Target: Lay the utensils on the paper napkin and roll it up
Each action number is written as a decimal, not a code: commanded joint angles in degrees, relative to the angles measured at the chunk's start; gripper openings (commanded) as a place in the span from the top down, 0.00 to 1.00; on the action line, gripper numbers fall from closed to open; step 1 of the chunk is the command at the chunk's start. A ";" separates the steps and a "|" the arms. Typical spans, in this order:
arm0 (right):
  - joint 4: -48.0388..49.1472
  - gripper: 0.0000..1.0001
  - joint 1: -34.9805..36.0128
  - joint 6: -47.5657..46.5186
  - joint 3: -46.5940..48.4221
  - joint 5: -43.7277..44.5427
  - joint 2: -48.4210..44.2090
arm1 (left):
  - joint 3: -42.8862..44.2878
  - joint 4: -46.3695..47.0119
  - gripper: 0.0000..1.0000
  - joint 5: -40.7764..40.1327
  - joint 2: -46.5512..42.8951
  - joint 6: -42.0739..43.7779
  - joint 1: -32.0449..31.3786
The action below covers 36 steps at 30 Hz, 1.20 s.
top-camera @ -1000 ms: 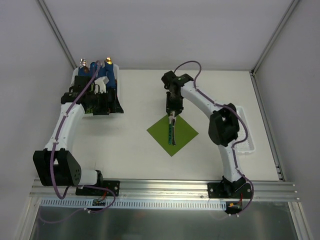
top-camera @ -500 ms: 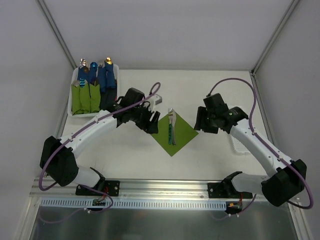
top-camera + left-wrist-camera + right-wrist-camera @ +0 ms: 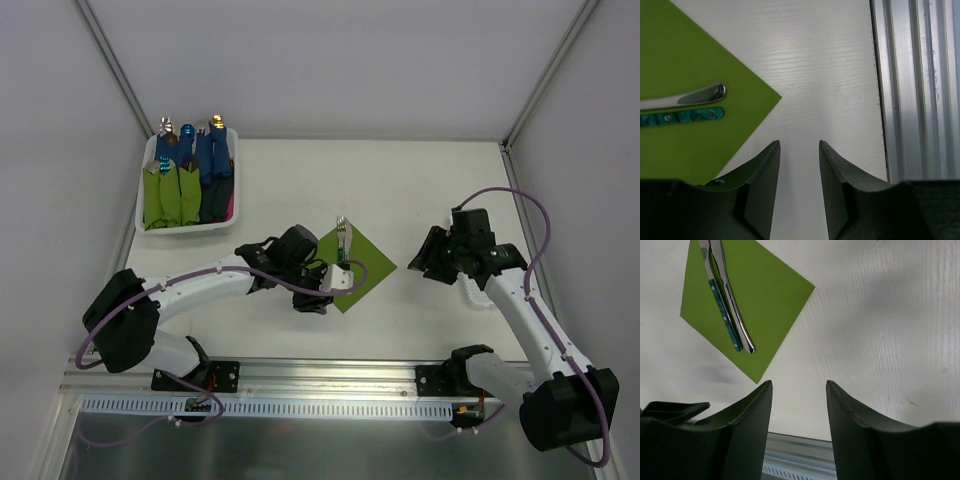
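With the utensils point(image 3: 343, 252) lying on the paper napkin point(image 3: 368, 263) at the centre of the counter point(image 3: 420, 190), we are entering the rolling step. The left hand point(image 3: 799, 147), part-open and empty, is hovering by its 6 o'clock corner, needing to pinch it.

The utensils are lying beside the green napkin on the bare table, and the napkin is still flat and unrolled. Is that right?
Not quite. The utensils lie on the paper napkin, not beside it. The right wrist view shows both pieces resting across the green sheet. The rest holds: the napkin is flat and unrolled.
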 commanded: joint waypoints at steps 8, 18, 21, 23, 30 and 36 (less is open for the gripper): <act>3.34 0.51 -7.25 -1.78 -3.67 -9.26 -1.61 | 0.56 9.91 0.66 -1.94 8.03 13.90 -5.19; 4.74 0.50 -8.75 -2.92 -5.07 -11.10 -0.21 | 3.55 9.91 0.69 -1.15 13.14 16.28 -5.54; 5.27 0.49 -9.01 -2.92 -5.43 -11.19 -0.21 | 4.43 9.91 0.70 -1.41 14.45 16.10 -5.98; 5.54 0.48 -9.19 -3.01 -5.43 -11.28 -0.03 | 4.87 9.91 0.70 -1.24 15.16 16.19 -6.07; 5.36 0.40 -9.89 -2.48 -5.08 -11.54 0.41 | 5.75 9.82 0.71 -0.97 17.00 16.36 -7.21; 4.31 0.12 -10.33 -0.19 -4.29 -8.91 -0.20 | 6.45 9.65 0.73 -1.32 18.50 16.28 -7.21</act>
